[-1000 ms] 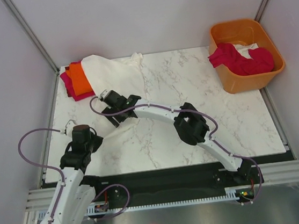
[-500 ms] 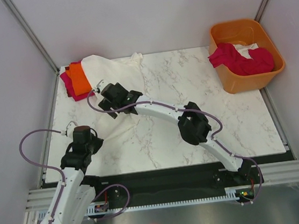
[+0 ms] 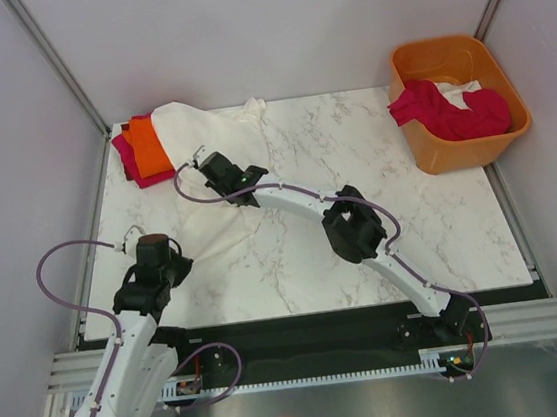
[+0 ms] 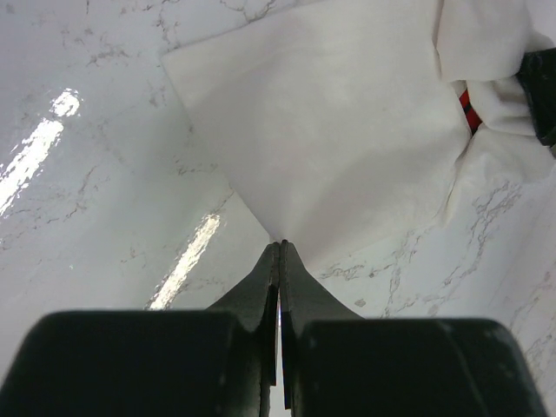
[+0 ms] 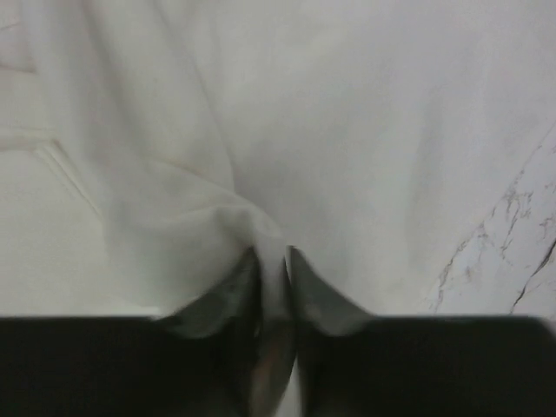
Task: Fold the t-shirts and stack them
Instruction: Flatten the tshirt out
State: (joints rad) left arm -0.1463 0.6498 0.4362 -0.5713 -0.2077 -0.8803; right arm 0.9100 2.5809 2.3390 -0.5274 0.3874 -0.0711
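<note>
A white t-shirt (image 3: 212, 136) lies spread over the table's far left, with a bit of red logo (image 4: 469, 109) showing in a bunched fold. My right gripper (image 5: 274, 256) reaches across onto it and is shut on a pinched fold of the white cloth; in the top view the right gripper (image 3: 205, 163) is near the shirt's middle. My left gripper (image 4: 281, 243) is shut at the shirt's near corner, which draws to a point at the tips. Folded orange (image 3: 149, 146) and magenta t-shirts (image 3: 130, 157) lie stacked at the far left, partly under the white one.
An orange plastic tub (image 3: 443, 154) stands at the far right and holds a magenta-red t-shirt (image 3: 444, 111) and a white one (image 3: 464, 92). Bare marble table (image 3: 373, 157) lies between the white shirt and the tub. Grey walls close in the sides.
My right gripper moved up and left along the white shirt, opened wide, then shut on a fold of it. The left arm has not moved.
</note>
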